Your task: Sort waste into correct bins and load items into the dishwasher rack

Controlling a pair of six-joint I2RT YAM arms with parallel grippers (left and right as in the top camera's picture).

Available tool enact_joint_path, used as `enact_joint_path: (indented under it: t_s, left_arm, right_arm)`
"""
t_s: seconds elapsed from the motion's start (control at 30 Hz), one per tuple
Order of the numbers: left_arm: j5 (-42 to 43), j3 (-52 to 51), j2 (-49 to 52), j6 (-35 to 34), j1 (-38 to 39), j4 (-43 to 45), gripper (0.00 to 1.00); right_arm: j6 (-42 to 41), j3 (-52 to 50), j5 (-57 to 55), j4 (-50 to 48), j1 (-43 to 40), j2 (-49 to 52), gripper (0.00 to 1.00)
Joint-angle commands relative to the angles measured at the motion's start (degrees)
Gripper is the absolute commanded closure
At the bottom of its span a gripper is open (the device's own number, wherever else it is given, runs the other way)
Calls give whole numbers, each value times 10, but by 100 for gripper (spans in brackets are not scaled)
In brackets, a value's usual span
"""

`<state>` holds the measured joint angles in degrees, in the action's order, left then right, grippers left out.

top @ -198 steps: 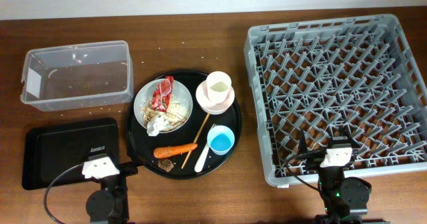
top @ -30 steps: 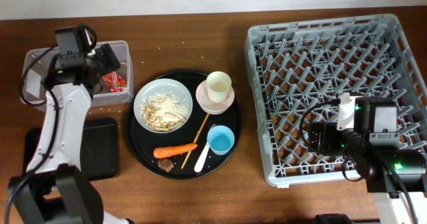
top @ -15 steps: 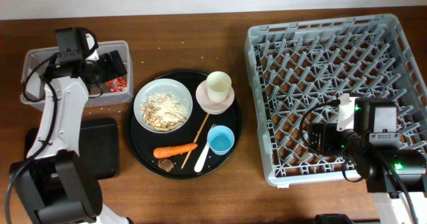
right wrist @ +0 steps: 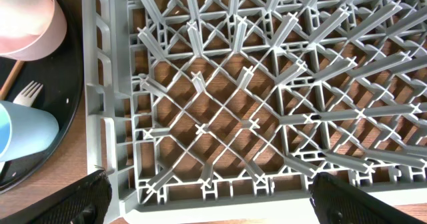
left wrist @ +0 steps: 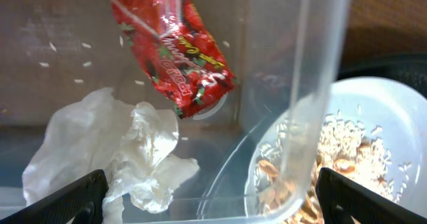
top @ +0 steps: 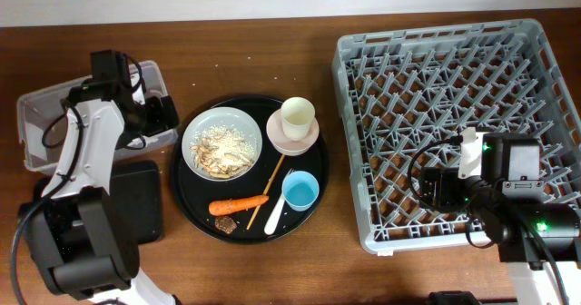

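Observation:
The red wrapper [left wrist: 173, 51] and white tissue [left wrist: 113, 151] lie inside the clear tub [top: 45, 114], whose wall [left wrist: 313, 84] crosses the left wrist view. My left gripper [top: 162, 114] is open at the tub's right end, fingers [left wrist: 210, 197] on either side of its corner, holding nothing. The white plate [top: 222, 143] holds pale scraps [left wrist: 333, 151]. The carrot [top: 239, 203], brown bit [top: 227, 223], fork [top: 277, 212] and blue cup [top: 300, 190] are nearby. The cream cup [top: 298, 117] stands in the pink bowl [top: 292, 140]. My right gripper [top: 434, 189] is open above the rack [top: 454, 69], near its front left corner [right wrist: 210, 197].
The plate, bowl, cups, carrot and fork sit on a large round black tray [top: 195, 205], with a thin wooden stick [top: 266, 191]. The shallow black tray [top: 141, 210] lies front left, partly under my left arm. The right wrist view shows the bowl [right wrist: 27, 24], blue cup [right wrist: 20, 134] and fork [right wrist: 27, 94].
Wrapper and tissue, on the plate 6.6 s ago, now lie in the tub. Over the last second the tub slid left and tilted, and my left gripper moved to its right end. Right arm still.

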<state>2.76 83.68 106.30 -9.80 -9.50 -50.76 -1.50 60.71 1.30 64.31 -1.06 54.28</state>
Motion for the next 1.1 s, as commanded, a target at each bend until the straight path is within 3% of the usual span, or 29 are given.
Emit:
enact_joint_path:
  t_s: [0.0,0.1,0.17,0.2,0.23,0.27,0.3,0.33,0.37,0.4,0.43,0.47,0.5,0.53,0.57,0.6,0.67,0.7,0.73,0.77,0.8,0.83,0.87,0.9,0.93,0.97,1.0,1.03,1.07]
  left_arm:
    - [26,4,-6,7,0,-5,1]
    - [24,48,-10,18,-1,7,1]
    - [121,83,-16,18,-7,15,1]
    - [31,83,-16,-3,-7,13,27]
    - [-70,83,-16,-65,-5,-11,24]
    - [-162,83,-16,-105,-3,-38,13]
    - [-114,83,-16,-77,-5,-24,1]
    - [165,83,-16,129,-13,10,1]
    - [195,83,-16,155,-20,22,1]
    - [-56,83,-17,-43,-22,-7,1]
    - [-78,83,-17,-47,-22,-13,1]
    - [79,83,-15,96,-25,9,1]
    - [98,83,-14,105,-31,9,1]
    - [-87,84,-17,-61,-32,-29,1]
    - [-39,84,-19,-1,-32,-16,1]
    - [114,84,-17,137,-37,7,1]
    - [-6,84,-22,-18,-50,3,1]
    - [327,84,-21,244,-57,23,1]
    - [217,85,-21,139,-68,35,1]
    - [-35,85,-25,-88,-71,-17,1]
    - [-102,85,-26,-135,-70,-40,1]
    - [74,85,-24,48,-72,2,1]
    - [366,85,-22,285,-77,7,1]
    - [142,86,-24,64,-86,3,1]
    - [-25,86,-25,-116,-87,-42,1]
    - [24,86,-26,-48,-87,-30,1]
    - [341,86,-23,209,-88,8,1]
    - [514,86,-23,383,-92,-5,1]
    - [153,86,-23,49,-94,6,1]
  right_arm:
    - [-5,10,-5,0,3,-2,1]
    - [-5,10,-5,1,3,-2,1]
    - [-5,10,-5,3,3,-2,1]
    - [-5,10,-5,2,3,-2,1]
    - [-5,10,-5,3,3,-2,1]
    - [-5,10,-5,3,3,-2,1]
    - [-5,10,-5,2,3,-2,1]
    - [-5,10,-5,2,3,-2,1]
    - [-5,10,-5,3,3,-2,1]
    - [-5,10,-5,4,3,-2,1]
    - [-5,10,-5,7,3,-2,1]
    - [-5,10,-5,9,3,-2,1]
    - [-5,10,-5,8,3,-2,1]
    - [-5,10,-5,9,3,-2,1]
    - [-5,10,-5,12,3,-2,1]
    - [-5,10,-5,11,3,-2,1]
    - [-5,10,-5,10,3,-2,2]
    - [-5,10,-5,14,3,-2,1]
    - [-5,10,-5,11,3,-2,1]
    - [-5,10,-5,11,3,-2,1]
    - [-5,10,-5,13,3,-2,1]
    - [-5,10,-5,14,3,-2,1]
    - [-5,10,-5,10,3,-2,1]
    - [-5,10,-5,9,3,-2,1]
    - [-5,10,-5,9,3,-2,2]
    - [-5,10,-5,13,3,-2,1]
    - [-5,10,-5,13,3,-2,1]
    - [-5,10,-5,10,3,-2,1]
    - [-5,10,-5,10,3,-2,1]
